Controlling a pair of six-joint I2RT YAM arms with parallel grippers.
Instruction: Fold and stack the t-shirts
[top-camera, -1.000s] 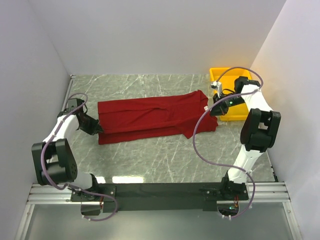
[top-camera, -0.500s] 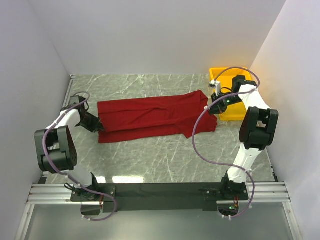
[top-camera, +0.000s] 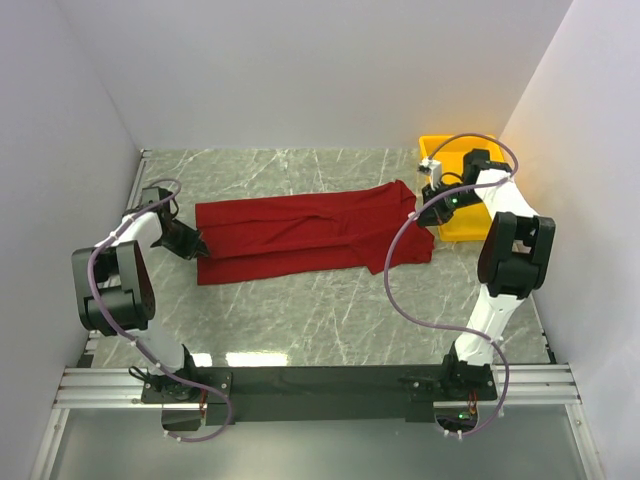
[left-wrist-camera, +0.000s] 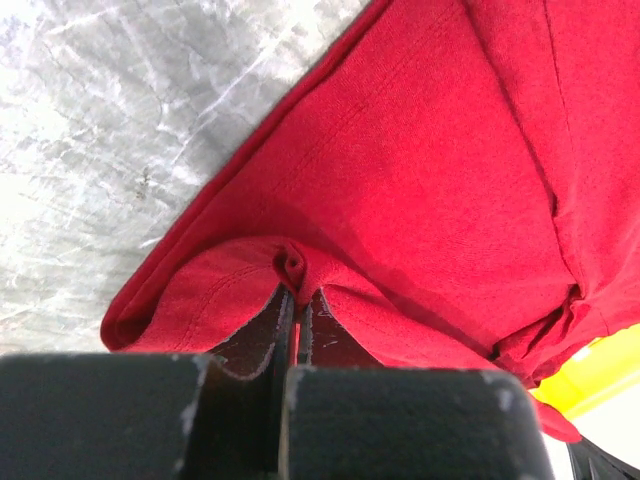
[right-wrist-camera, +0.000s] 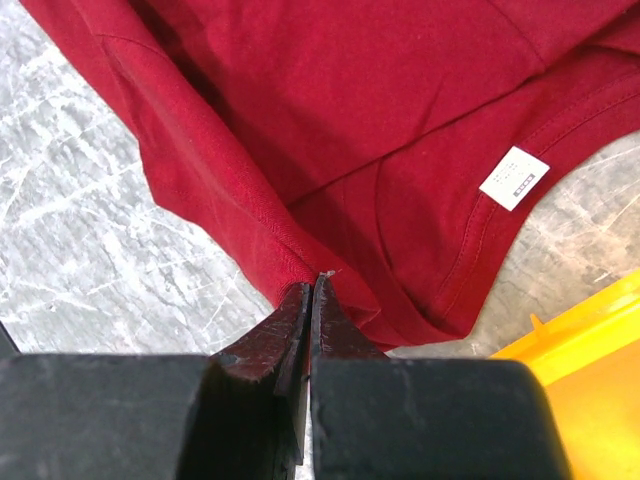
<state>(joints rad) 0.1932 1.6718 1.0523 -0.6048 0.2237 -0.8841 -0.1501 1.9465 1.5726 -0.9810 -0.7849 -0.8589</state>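
So the left gripper (top-camera: 192, 243) is at the shirt's left end, jaws squeezed tight on a little bunched-up fold of red cloth. In the wrist view you can see it puckered right at the tips. The shirt (top-camera: 300, 235) lies stretched sideways across the middle of the marble table (top-camera: 320, 320), mostly flat, a bit rumpled toward the right. Over there the right gripper (top-camera: 430, 212) is clamped on the shirt's edge near the collar, with the white tag (right-wrist-camera: 514, 177) close by. A yellow tray (top-camera: 447, 146) sits in the far right corner, just beside that end of the shirt.
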